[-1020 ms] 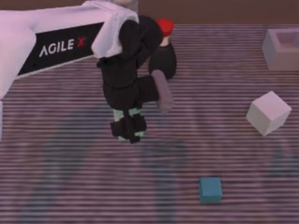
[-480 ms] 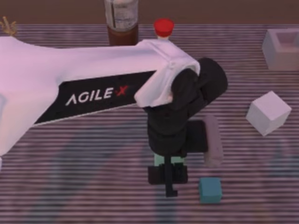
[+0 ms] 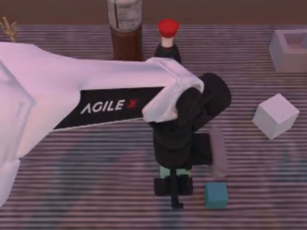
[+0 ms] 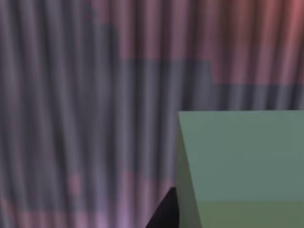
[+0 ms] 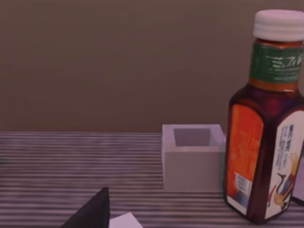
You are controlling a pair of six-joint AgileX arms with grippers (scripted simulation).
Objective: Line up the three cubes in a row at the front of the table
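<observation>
On the striped table [image 3: 72,201], your left gripper [image 3: 173,187] is clamped on the mint-green cube [image 3: 165,171], just at nine o'clock of the teal-blue cube [image 3: 216,195], with the lilac-white cube [image 3: 275,115] well apart at two o'clock.

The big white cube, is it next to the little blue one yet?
No. In the top view the big white cube sits far off at the table's right side, apart from the little blue cube near the front.

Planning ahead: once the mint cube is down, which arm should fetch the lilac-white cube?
Probably right: the lilac-white cube sits at the table's right side, while the left gripper is occupied with the mint cube beside the teal cube.
</observation>
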